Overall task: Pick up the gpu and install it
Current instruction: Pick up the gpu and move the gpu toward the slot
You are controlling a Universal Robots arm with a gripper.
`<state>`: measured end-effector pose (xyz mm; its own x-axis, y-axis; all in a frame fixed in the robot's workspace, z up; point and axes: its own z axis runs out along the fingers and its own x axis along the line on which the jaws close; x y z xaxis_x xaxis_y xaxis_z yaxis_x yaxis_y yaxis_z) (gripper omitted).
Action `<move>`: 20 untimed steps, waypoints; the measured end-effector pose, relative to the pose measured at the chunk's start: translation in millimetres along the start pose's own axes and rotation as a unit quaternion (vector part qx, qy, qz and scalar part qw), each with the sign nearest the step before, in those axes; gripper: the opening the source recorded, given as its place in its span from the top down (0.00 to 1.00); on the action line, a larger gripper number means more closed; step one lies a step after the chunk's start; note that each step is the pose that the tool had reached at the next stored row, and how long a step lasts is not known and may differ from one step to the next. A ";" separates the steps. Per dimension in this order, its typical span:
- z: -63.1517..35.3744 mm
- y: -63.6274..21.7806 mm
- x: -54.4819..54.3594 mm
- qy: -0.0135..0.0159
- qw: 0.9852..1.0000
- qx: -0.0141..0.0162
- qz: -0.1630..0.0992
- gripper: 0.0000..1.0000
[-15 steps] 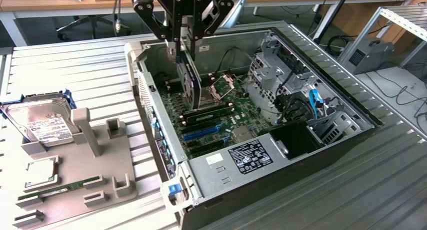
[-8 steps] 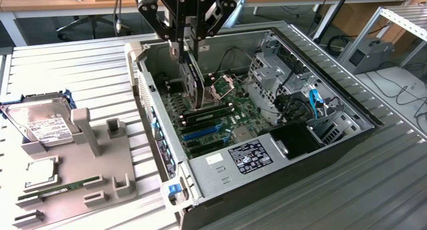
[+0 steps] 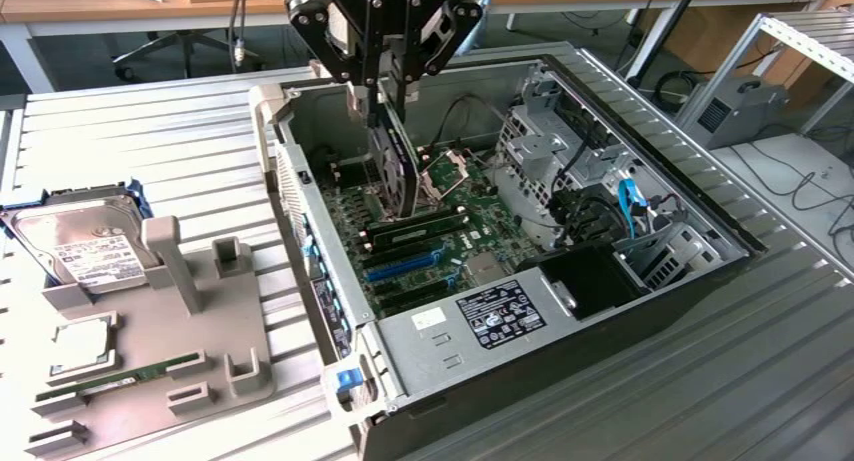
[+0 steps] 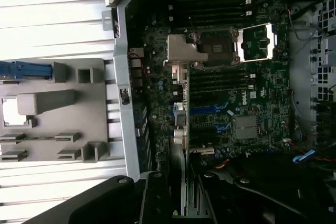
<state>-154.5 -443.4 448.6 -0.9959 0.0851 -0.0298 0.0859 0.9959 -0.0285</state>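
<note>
I've got the pincer [image 3: 380,93] part-closed, clamped on the gpu [image 3: 391,171]. Card hangs inside the open PC case [image 3: 300,211], long axis near vertical, lower end pointing down at the motherboard [image 3: 467,221].

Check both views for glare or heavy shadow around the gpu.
Exterior view: even light, no glare on the gpu held in the gripper above the motherboard. Wrist view: the ribbed table glares white, while the inside of the computer case lies in dim shadow.

The gpu [image 3: 391,161] (dark, thin) hangs upright over the motherboard [image 3: 461,213].
</note>
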 end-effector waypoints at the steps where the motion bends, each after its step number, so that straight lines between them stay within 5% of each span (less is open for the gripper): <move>1: 0.3 0.1 -1.1 0.000 1.000 0.000 0.000 0.74; 20: 6.6 2.0 -20.7 0.000 1.000 0.000 0.000 0.74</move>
<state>-133.5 -443.4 442.6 -0.9959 0.0850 -0.0298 0.0859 0.9959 -0.0286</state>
